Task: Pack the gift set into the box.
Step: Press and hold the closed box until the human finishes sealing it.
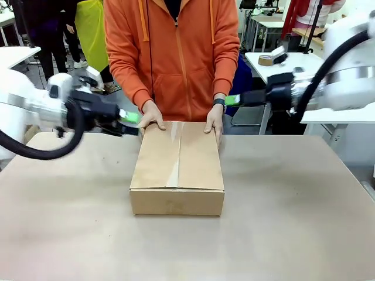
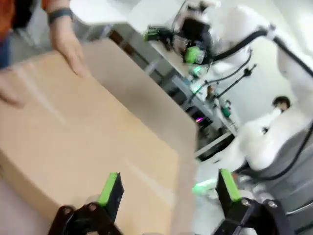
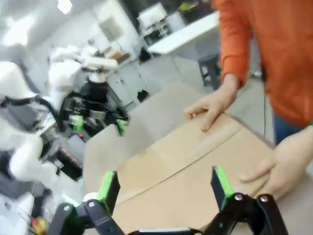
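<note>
Your front view is bright and evenly lit from overhead. The box (image 1: 177, 167) casts only a thin, soft shadow on the worktop (image 1: 293, 222) along its near edge, and a pale sheen runs down its taped seam. The left arm (image 1: 29, 108) looks slightly smeared. Both wrist views are blurred throughout, with the person's hand (image 2: 68, 46) streaked. Ceiling lights (image 3: 63, 6) bloom at the upper left of the right wrist view.

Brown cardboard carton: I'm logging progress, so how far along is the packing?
Done: the flaps of the large brown corrugated cardboard carton lie shut, hiding any contents. In hand: the person's hands press its far edge; the left pincer and right pincer hover open, off it. Left: perhaps sealing; I cannot judge.
</note>
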You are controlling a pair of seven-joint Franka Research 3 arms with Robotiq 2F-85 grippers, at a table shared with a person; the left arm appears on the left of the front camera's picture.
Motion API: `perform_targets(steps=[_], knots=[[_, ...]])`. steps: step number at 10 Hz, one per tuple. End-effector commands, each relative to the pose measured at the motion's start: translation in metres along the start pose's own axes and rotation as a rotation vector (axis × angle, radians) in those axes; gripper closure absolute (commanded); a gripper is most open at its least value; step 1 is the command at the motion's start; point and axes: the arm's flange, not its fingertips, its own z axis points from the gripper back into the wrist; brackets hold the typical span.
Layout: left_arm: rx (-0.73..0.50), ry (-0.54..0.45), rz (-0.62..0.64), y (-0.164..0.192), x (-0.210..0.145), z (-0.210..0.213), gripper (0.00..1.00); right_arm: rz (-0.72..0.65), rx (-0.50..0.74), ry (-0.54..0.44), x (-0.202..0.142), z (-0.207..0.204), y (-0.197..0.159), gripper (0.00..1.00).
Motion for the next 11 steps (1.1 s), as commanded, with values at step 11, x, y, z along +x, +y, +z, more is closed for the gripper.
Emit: perform_targets(steps=[11], knots=[[0.039,-0.008,-1.076,0.035,-0.028,-0.036,0.00,0.497,0.297,0.092,-0.083,-0.056,0.006,0.00]])
